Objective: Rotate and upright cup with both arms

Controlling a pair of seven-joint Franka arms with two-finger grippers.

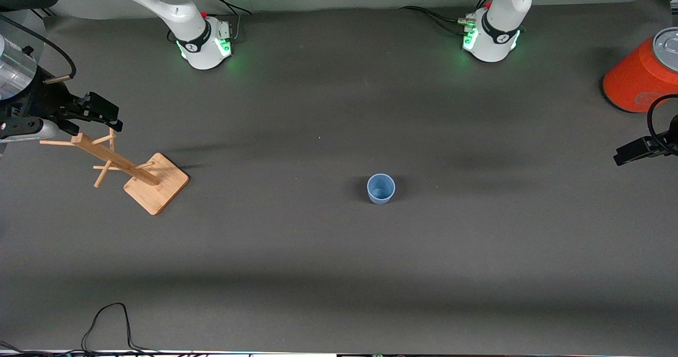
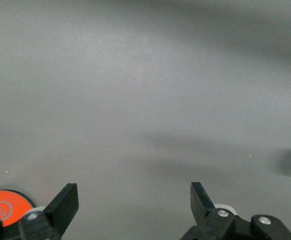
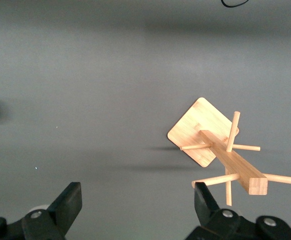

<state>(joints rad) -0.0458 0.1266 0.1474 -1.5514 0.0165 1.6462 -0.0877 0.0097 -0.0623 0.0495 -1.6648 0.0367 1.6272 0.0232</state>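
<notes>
Small pale-blue handleless cup (image 1: 381,188) stands upright, mouth up, mid-table, well apart from both hands.

Front view: the right hand (image 1: 98,114) hangs above the top pegs of a wooden peg stand (image 1: 139,176) on the dark grey table (image 1: 339,272); the left hand (image 1: 633,153) hangs near a large orange-red can with silver top (image 1: 643,73). Left wrist view: the left hand (image 2: 134,206) is wide open, holding nothing, the can (image 2: 3,205) beside one finger. Right wrist view: the right hand (image 3: 138,205) is wide open, empty, the stand (image 3: 220,150) below it.
</notes>
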